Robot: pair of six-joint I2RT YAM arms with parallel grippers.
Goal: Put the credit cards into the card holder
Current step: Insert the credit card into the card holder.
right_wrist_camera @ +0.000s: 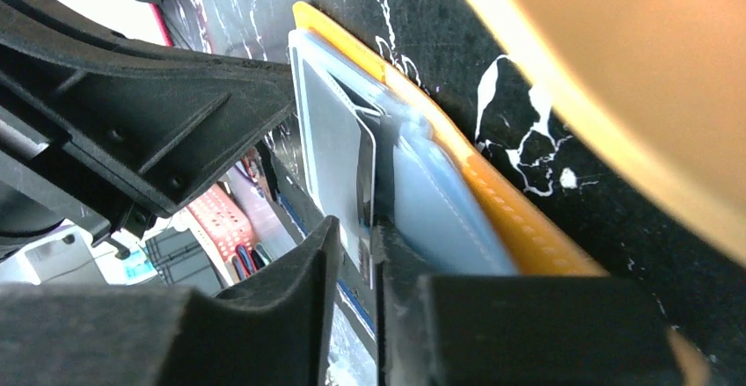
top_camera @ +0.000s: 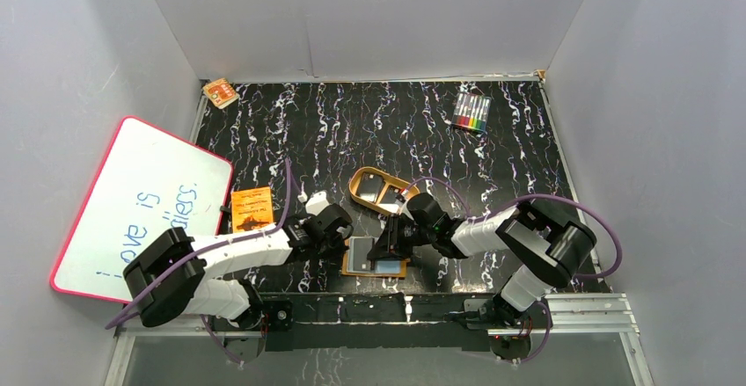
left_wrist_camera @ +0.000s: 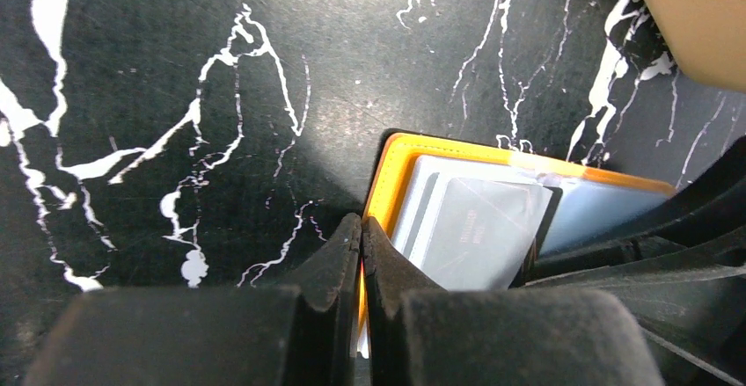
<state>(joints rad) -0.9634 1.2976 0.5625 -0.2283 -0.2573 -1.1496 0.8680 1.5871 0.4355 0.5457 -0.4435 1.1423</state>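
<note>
Seating a credit card (left_wrist_camera: 479, 228) in the open card holder (left_wrist_camera: 385, 184), mid near edge of the desk (top_camera: 352, 131).
Clenched at the left end effector (left_wrist_camera: 361, 232), tips on the holder's left rim; barely parted at the right end effector (right_wrist_camera: 356, 236) about the card's edge, gripping or releasing impossible to tell. Next, probably: nudging the card fully home, then fetching another from the tan tray (top_camera: 356, 194).

Card holder (top_camera: 362, 258) tight between left claw (left_wrist_camera: 361, 228) and right claw (right_wrist_camera: 356, 228), oval tray (top_camera: 354, 184) just behind; bare tabletop (top_camera: 352, 122) beyond.
</note>
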